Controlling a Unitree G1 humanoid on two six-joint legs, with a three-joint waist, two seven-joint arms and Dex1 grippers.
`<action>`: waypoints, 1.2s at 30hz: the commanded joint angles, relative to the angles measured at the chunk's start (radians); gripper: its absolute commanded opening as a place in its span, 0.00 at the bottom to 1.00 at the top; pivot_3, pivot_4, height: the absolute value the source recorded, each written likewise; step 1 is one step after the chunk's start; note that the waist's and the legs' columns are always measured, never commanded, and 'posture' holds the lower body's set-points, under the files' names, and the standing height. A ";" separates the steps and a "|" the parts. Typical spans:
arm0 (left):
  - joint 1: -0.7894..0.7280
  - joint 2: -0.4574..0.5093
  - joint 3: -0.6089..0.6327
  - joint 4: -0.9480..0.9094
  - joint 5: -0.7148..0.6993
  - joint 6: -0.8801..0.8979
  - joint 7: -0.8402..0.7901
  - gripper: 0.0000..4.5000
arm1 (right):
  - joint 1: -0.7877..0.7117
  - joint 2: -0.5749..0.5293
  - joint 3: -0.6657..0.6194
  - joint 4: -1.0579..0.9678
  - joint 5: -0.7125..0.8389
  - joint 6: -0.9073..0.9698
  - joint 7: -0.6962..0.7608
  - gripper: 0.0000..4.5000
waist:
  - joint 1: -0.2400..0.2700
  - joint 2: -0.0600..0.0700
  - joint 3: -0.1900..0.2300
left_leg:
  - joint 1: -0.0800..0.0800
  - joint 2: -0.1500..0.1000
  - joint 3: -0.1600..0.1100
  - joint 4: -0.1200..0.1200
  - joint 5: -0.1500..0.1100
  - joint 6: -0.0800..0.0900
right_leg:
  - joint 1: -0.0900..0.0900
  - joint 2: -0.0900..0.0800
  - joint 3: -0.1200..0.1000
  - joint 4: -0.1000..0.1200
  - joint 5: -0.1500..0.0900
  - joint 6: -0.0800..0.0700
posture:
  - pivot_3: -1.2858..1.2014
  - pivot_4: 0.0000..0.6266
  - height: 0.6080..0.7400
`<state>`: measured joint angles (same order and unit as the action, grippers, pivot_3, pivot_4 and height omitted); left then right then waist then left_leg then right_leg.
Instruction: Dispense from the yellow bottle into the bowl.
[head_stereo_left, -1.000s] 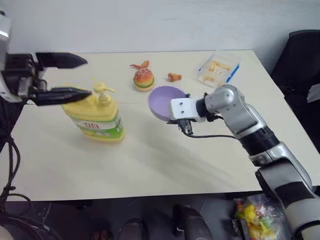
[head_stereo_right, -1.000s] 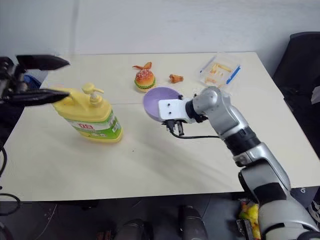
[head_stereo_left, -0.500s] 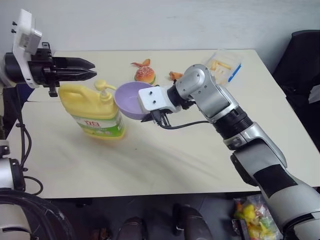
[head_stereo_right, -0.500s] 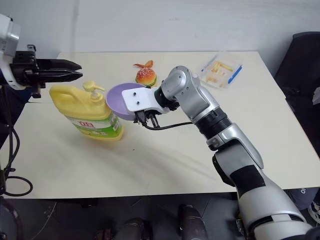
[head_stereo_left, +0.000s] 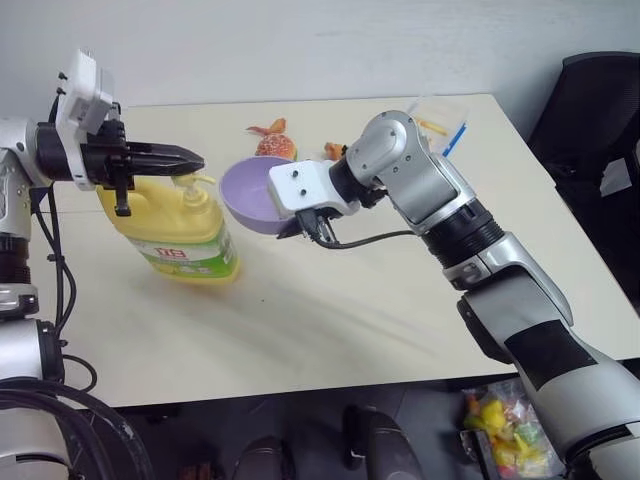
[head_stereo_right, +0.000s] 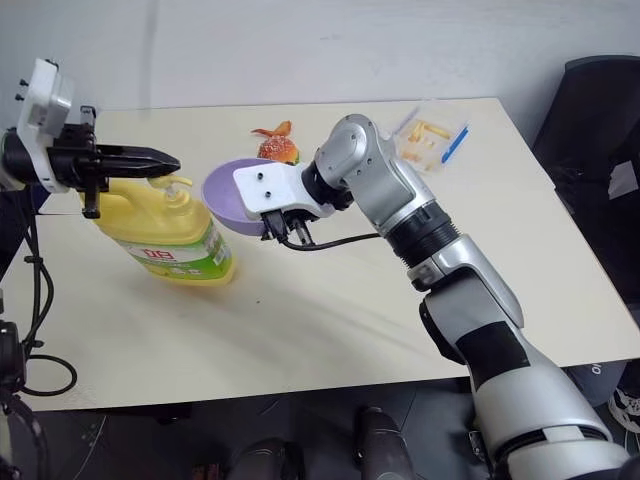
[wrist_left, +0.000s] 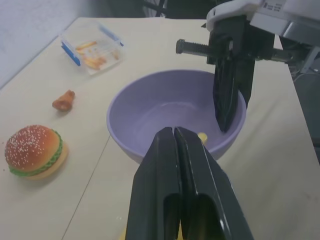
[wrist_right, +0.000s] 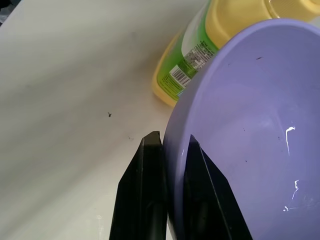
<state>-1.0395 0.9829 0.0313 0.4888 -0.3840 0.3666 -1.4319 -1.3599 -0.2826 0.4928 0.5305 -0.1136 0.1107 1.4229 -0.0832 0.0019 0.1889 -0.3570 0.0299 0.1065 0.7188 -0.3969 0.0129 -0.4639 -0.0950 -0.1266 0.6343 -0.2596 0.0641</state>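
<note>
Head-camera scene of a pale bench (head_stereo_left: 330, 330). At left of the frame the yellow bottle (head_stereo_left: 170, 235) stands upright on the bench, its green-and-white label facing the viewer. The left pincer (head_stereo_left: 190, 160), fingers pressed together and gripping nothing, lies level just above the bottle's pump top (head_stereo_left: 190, 185), tips pointing toward frame centre. Immediately right of the pump, the bowl (head_stereo_left: 250, 195) is held off the bench and tilted, its opening turned toward the bottle; the right pincer (wrist_right: 170, 145) is clamped on the bowl's rim, one finger inside the wall and one outside. In the left wrist view, the yellow tip of the pump's spout shows in front of the bowl. Behind, at upper centre, a toy hamburger (head_stereo_right: 277, 149) and a clear box (head_stereo_right: 432, 135) rest on the bench.
</note>
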 joint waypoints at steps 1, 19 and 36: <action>0.019 0.043 0.048 -0.044 0.004 -0.009 0.004 0.01 | -0.040 0.000 -0.043 -0.042 0.031 0.008 0.017 0.00 | 0.000 0.000 0.000 | 0.000 0.000 0.000 0.000 0.000 0.000 | 0.000 0.000 0.000 0.000 0.000 0.000 | 0.52 0.24 1.00; 0.063 0.003 0.006 -0.025 0.072 -0.092 0.021 0.01 | -0.046 0.001 -0.036 -0.110 0.076 0.054 0.064 0.00 | 0.005 0.000 0.000 | 0.000 -0.001 -0.002 0.002 0.000 0.000 | 0.001 -0.002 -0.001 0.003 0.000 0.000 | 0.52 0.24 1.00; 0.116 -0.014 -0.025 0.041 0.113 -0.119 0.019 0.01 | -0.023 -0.005 -0.025 -0.167 0.080 0.067 0.074 0.00 | 0.005 0.000 -0.001 | 0.003 0.000 -0.001 0.003 0.000 0.000 | 0.003 -0.002 0.000 0.006 0.000 0.000 | 0.52 0.24 1.00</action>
<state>-0.9659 0.9808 0.0630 0.4782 -0.3472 0.2479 -1.4108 -1.3673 -0.2867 0.4926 0.4104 -0.0536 0.1775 1.4909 -0.0785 0.0016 0.1882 -0.3533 0.0294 0.1055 0.7220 -0.3967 0.0133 -0.4603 -0.0972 -0.1262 0.6404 -0.2597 0.0639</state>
